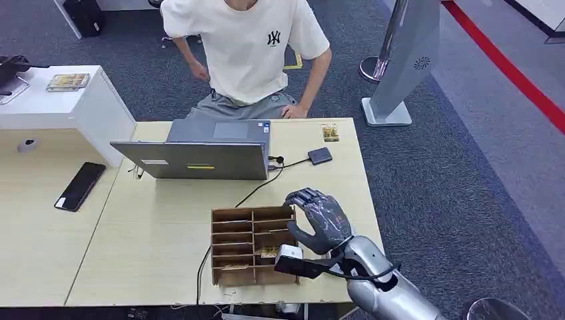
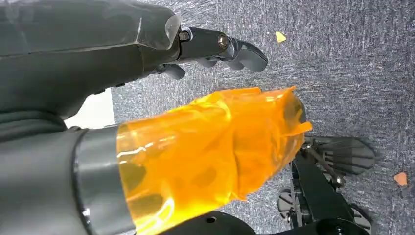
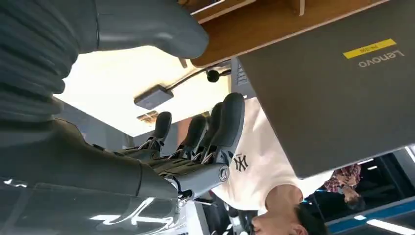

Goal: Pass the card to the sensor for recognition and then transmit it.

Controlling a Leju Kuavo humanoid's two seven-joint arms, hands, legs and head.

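Flat, card (image 1: pixel 269 252) in organizer (image 1: pixel 230 220).

We read "Lenovo" on the grey laptop lid (image 3: pixel 337 93) beside a yellow sticker (image 3: pixel 369 48) whose print is too small to make out, and an "NY" logo on the person's white T-shirt (image 1: pixel 274 39).

Small dark grey square sensor pad (image 1: pixel 320 156), flat on the tabletop just right of the open grey laptop (image 1: pixel 200 160), joined to that laptop's right side by a thin black cable (image 1: pixel 293 162). Small yellowish rectangular card (image 1: pixel 330 132), lying flat, right of the laptop and farther back, near the sensor pad but not touching it. More yellowish cards (image 1: pixel 269 252), flat in compartments of a brown divided wooden box (image 1: pixel 220 217) in front of the laptop.
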